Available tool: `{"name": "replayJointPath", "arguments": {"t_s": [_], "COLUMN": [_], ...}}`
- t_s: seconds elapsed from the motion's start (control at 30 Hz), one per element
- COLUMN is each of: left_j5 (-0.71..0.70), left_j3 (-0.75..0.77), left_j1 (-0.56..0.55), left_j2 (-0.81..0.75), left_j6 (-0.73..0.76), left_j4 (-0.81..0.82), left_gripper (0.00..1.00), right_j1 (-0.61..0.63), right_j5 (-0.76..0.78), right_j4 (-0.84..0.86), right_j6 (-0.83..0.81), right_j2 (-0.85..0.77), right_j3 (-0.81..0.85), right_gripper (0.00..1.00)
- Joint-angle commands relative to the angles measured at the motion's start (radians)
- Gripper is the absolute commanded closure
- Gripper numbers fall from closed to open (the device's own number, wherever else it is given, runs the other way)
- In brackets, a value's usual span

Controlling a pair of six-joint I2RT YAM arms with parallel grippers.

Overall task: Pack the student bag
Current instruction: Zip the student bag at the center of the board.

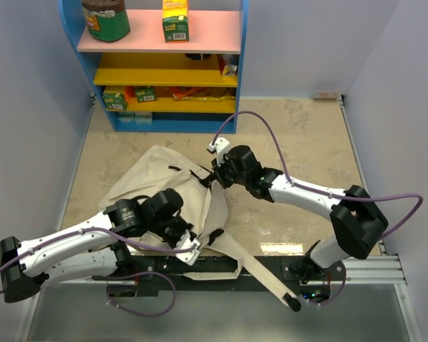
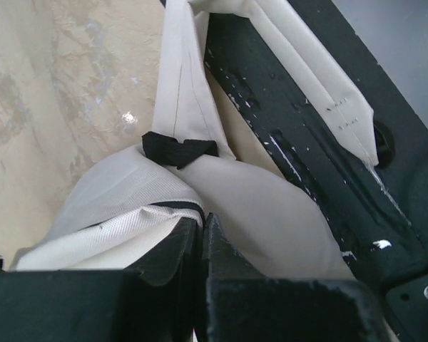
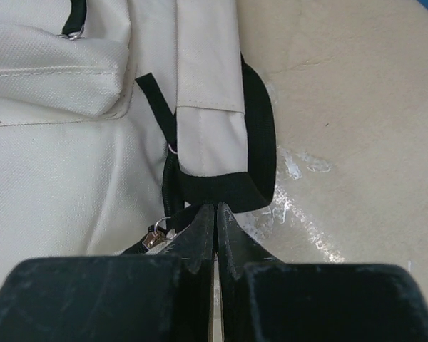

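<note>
The student bag (image 1: 150, 178) is a large cream canvas bag lying crumpled on the table between my two arms. One long beige strap (image 1: 264, 274) runs toward the near edge and ends in a black tip (image 1: 294, 305). My left gripper (image 1: 185, 231) is at the bag's near side. In the left wrist view it (image 2: 202, 222) is shut on the black-edged canvas rim (image 2: 128, 221). My right gripper (image 1: 215, 174) is at the bag's far right corner. In the right wrist view it (image 3: 215, 208) is shut on black webbing (image 3: 221, 189), beside a metal zip ring (image 3: 159, 231).
A blue shelf unit (image 1: 242, 71) stands at the back. It holds a dark jar (image 1: 105, 18), a yellow-green box (image 1: 175, 19) and small green boxes (image 1: 114, 97). The black mounting rail (image 1: 221, 267) runs along the near edge under the strap. Walls close in both sides.
</note>
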Motion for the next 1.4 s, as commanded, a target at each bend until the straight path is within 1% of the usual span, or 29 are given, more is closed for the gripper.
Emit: {"name": "replayJointPath", "arguments": {"t_s": [0.0, 0.1, 0.13, 0.17, 0.2, 0.23, 0.27, 0.3, 0.33, 0.37, 0.4, 0.43, 0.47, 0.53, 0.6, 0.63, 0.67, 0.73, 0.8, 0.9, 0.93, 1.03, 1.1, 1.2, 1.23, 1.27, 1.3, 1.33, 1.37], "left_j5": [0.247, 0.219, 0.190, 0.169, 0.143, 0.091, 0.055, 0.016, -0.059, -0.101, -0.149, -0.216, -0.239, -0.303, -0.380, -0.473, -0.502, -0.621, -0.664, -0.772, -0.820, -0.883, -0.890, -0.818, -0.719, -0.656, -0.598, -0.480, -0.420], "left_j3": [0.071, 0.060, 0.051, 0.027, 0.011, -0.001, -0.026, -0.036, -0.046, -0.061, -0.067, -0.066, -0.049, -0.020, 0.020, 0.026, 0.039, 0.046, 0.052, 0.059, 0.066, 0.114, 0.163, 0.197, 0.195, 0.177, 0.165, 0.149, 0.119], "left_j1": [-0.082, -0.085, -0.085, -0.084, -0.082, -0.079, -0.075, -0.065, -0.062, -0.061, -0.061, -0.061, -0.061, -0.059, -0.061, -0.061, -0.062, -0.065, -0.067, -0.067, -0.065, -0.067, -0.059, -0.061, -0.059, -0.061, -0.064, -0.067, -0.076], "left_j2": [0.006, 0.007, 0.006, 0.001, -0.005, -0.011, -0.013, -0.014, -0.011, -0.010, -0.004, 0.001, 0.010, 0.056, 0.114, 0.131, 0.145, 0.184, 0.217, 0.274, 0.288, 0.331, 0.348, 0.339, 0.334, 0.323, 0.314, 0.303, 0.288], "left_j6": [0.169, 0.162, 0.145, 0.070, 0.021, -0.036, -0.167, -0.241, -0.299, -0.403, -0.462, -0.517, -0.609, -0.724, -0.786, -0.833, -0.858, -0.910, -0.926, -0.921, -0.918, -0.930, -0.952, -0.986, -0.996, -0.992, -0.984, -0.954, -0.937], "left_j4": [-0.195, -0.180, -0.165, -0.099, -0.056, 0.043, 0.105, 0.162, 0.249, 0.292, 0.337, 0.399, 0.421, 0.470, 0.509, 0.554, 0.572, 0.604, 0.616, 0.656, 0.674, 0.673, 0.655, 0.610, 0.602, 0.598, 0.590, 0.583, 0.578], "left_gripper": [1.00, 1.00, 1.00, 1.00, 0.95, 0.86, 0.66, 0.63, 0.60, 0.51, 0.50, 0.47, 0.44, 0.38, 0.37, 0.37, 0.37, 0.34, 0.34, 0.33, 0.32, 0.29, 0.27, 0.15, 0.08, 0.05, 0.03, 0.00, 0.00], "right_j1": [-0.037, -0.037, -0.037, -0.037, -0.037, -0.036, -0.036, -0.032, -0.029, -0.025, -0.022, -0.019, -0.020, -0.020, -0.020, -0.020, -0.019, -0.020, -0.020, -0.020, -0.020, -0.020, -0.020, -0.020, -0.020, -0.022, -0.020, -0.020, -0.022], "right_j5": [0.127, 0.103, 0.089, 0.089, 0.069, 0.047, 0.023, -0.006, -0.026, -0.037, -0.043, -0.054, -0.057, -0.056, -0.052, -0.051, -0.052, -0.059, -0.065, -0.078, -0.083, -0.095, -0.098, -0.085, -0.077, -0.075, -0.072, -0.069, -0.068], "right_j4": [0.063, 0.006, -0.009, -0.017, -0.024, -0.021, -0.014, -0.005, -0.005, -0.008, -0.015, -0.017, -0.018, -0.014, -0.012, -0.012, -0.012, -0.014, -0.014, -0.014, -0.014, -0.006, -0.008, -0.015, -0.018, -0.018, -0.023, -0.024, -0.024], "right_j6": [-0.027, -0.028, -0.024, -0.006, 0.010, 0.028, 0.060, 0.077, 0.090, 0.106, 0.114, 0.119, 0.122, 0.122, 0.120, 0.119, 0.117, 0.116, 0.110, 0.104, 0.102, 0.107, 0.108, 0.104, 0.101, 0.097, 0.093, 0.090, 0.087], "right_j2": [0.033, 0.027, -0.005, -0.023, -0.051, -0.077, -0.129, -0.149, -0.164, -0.189, -0.195, -0.204, -0.212, -0.236, -0.247, -0.247, -0.244, -0.241, -0.241, -0.244, -0.247, -0.261, -0.275, -0.281, -0.281, -0.278, -0.273, -0.270, -0.269], "right_j3": [0.087, 0.104, 0.101, 0.084, 0.069, 0.047, 0.000, -0.020, -0.036, -0.062, -0.071, -0.080, -0.096, -0.111, -0.120, -0.120, -0.117, -0.114, -0.113, -0.116, -0.119, -0.133, -0.134, -0.128, -0.126, -0.122, -0.120, -0.117, -0.114], "right_gripper": [1.00, 1.00, 1.00, 1.00, 1.00, 1.00, 1.00, 1.00, 1.00, 1.00, 1.00, 1.00, 1.00, 1.00, 1.00, 1.00, 1.00, 1.00, 1.00, 1.00, 1.00, 1.00, 1.00, 1.00, 1.00, 1.00, 1.00, 1.00, 1.00]}}
